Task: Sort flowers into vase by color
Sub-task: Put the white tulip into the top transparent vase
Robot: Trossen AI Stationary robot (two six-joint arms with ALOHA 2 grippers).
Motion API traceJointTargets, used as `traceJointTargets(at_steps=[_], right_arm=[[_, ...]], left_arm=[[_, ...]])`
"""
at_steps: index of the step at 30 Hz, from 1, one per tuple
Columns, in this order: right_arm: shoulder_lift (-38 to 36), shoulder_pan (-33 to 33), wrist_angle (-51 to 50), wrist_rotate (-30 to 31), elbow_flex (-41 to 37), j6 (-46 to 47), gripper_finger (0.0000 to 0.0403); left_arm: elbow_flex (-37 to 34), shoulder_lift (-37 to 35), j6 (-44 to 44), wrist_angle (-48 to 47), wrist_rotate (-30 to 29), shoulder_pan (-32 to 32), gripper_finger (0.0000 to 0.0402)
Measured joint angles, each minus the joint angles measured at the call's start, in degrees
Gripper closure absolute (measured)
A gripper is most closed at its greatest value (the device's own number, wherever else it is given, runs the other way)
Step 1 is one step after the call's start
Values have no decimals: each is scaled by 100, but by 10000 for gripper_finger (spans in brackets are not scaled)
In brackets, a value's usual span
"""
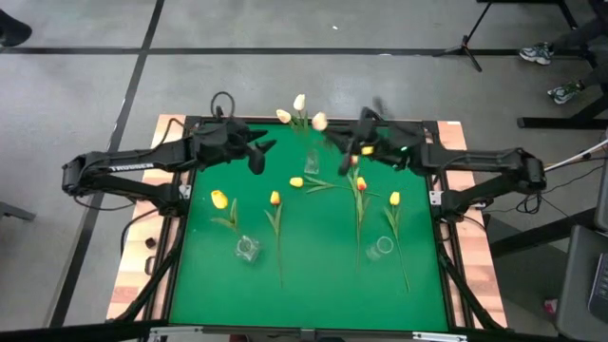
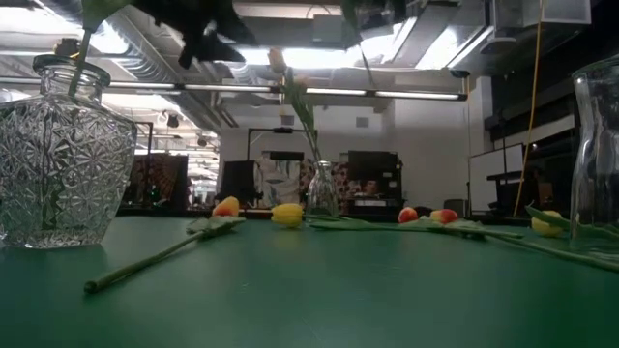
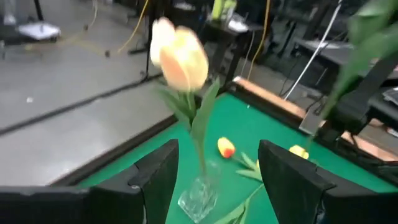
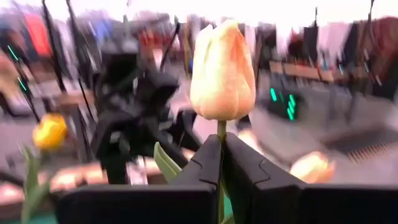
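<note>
A small clear vase (image 1: 311, 161) stands at the far middle of the green table and holds two creamy white flowers (image 1: 299, 102) by their stems. My right gripper (image 4: 221, 142) hovers just right of it, shut on a third creamy white flower (image 4: 222, 68). Left of the vase, my left gripper (image 3: 217, 155) hangs open and faces the vase (image 3: 198, 199) with nothing between its fingers. Several yellow flowers (image 1: 219, 199) and orange-red flowers (image 1: 359, 183) lie flat on the table. My right gripper pinches the thin green stem (image 4: 221, 132) between its two fingers, just below the flower's head. The fingers come roughly level from the table's right. The head stands above the fingertips, and the flower is lifted clear of the table.
Two more clear vases stand nearer the front, one at the left (image 1: 248, 249) and one at the right (image 1: 382, 247). Flower stems stretch across the middle of the table between them. Wooden borders (image 1: 133, 266) edge the table.
</note>
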Motion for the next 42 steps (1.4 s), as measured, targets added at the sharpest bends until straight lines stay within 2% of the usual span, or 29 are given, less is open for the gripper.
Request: traceJointTargets(at_steps=[3,8,13,15,27,42], right_arm=[[-151,-342,1555,-533,-750,57,388],[-43,-820,3671,-698,-1685,148,388],[395,-1141,5035,-1300,-1869,163,388],[593,-1243,5382,-1367,-1869,178,388],[1231,-1582,6260,-1636,-1850,265,388],[1901,-1676,6223,-1732,-1657,292,388]], left_arm=[[0,-275,214,111,-3,-15,185],[0,-660,434,237,45,-33,185],[0,-814,618,225,52,-33,185],[0,-815,618,224,54,-33,185],[0,-806,638,173,54,-33,185],[0,-804,605,114,54,-34,185]])
